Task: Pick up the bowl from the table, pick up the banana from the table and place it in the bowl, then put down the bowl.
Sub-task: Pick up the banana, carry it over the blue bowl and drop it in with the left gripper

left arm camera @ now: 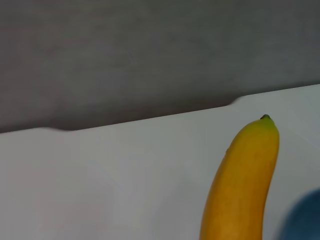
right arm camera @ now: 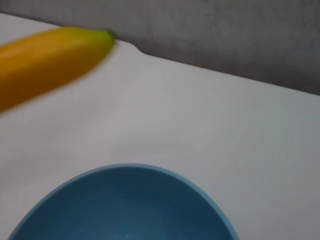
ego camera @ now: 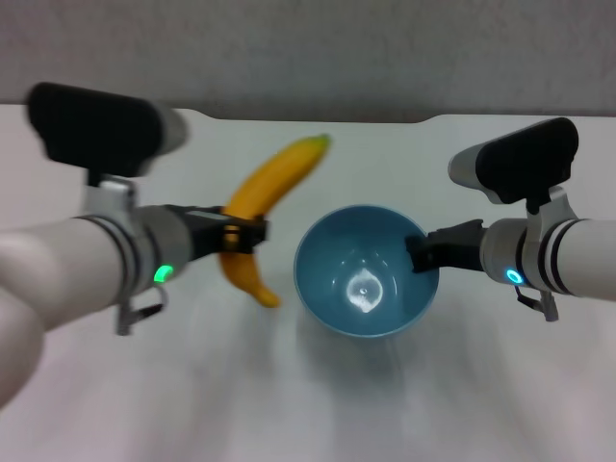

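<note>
Left gripper [ego camera: 243, 234] pinching the banana [ego camera: 272, 189] at mid-length, left of the bowl [ego camera: 366, 271]. Right gripper [ego camera: 421, 248] clamped on the bowl's right rim, above the table [ego camera: 385, 404]. Best carried rightward, tilted to fit, lowered gently. No brands or writing readable.
</note>
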Robot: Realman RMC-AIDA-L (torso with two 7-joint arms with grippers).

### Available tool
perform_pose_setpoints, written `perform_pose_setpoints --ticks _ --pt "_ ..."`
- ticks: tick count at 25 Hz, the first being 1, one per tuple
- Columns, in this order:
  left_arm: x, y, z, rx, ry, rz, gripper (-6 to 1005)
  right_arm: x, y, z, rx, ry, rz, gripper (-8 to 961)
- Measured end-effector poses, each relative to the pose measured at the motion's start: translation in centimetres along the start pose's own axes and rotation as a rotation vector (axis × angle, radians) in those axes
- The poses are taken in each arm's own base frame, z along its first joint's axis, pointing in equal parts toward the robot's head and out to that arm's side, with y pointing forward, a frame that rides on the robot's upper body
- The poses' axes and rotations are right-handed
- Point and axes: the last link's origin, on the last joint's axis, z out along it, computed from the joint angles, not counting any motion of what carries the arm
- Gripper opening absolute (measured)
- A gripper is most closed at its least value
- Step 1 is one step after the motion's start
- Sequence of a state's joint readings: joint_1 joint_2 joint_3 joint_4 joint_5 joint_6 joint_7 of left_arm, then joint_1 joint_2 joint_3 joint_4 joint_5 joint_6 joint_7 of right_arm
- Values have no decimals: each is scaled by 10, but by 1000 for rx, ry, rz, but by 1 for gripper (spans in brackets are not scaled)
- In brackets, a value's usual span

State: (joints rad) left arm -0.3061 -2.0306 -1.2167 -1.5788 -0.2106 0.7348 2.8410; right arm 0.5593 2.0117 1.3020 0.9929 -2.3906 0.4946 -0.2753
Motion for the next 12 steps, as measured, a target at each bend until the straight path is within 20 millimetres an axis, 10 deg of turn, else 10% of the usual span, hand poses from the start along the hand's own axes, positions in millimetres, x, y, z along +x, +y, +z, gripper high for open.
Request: perform_pose_setpoints --ticks 12 --pt "5 37 23 -128 -21 16 520 -19 24 5 -55 -40 -38 35"
